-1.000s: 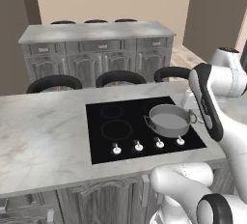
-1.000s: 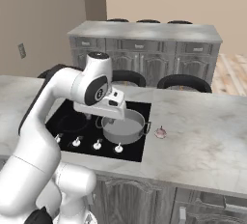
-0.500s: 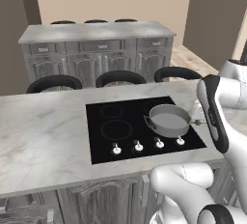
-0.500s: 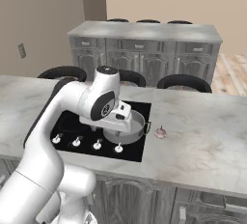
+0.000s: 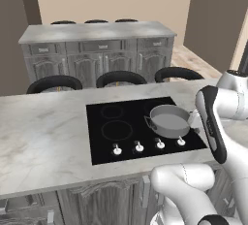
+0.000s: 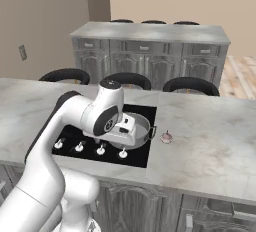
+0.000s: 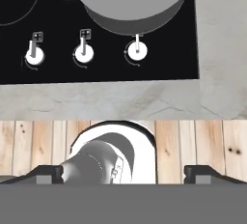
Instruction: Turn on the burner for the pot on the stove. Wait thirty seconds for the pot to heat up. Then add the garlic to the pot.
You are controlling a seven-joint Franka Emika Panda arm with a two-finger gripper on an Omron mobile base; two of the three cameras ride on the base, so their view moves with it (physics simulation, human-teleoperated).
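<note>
Grey pot [image 7: 132, 1], black stove [image 7: 96, 71], unlabelled

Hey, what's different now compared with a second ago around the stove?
The arm has swung down and toward the robot's right, over the stove's front right corner. The gripper stays open, holding nothing. The pot, the garlic on the counter beside it, and the knobs are where they were.

The arm [image 6: 75, 126] is glossy white, rounded, with dark grey joints and a black stripe.
</note>
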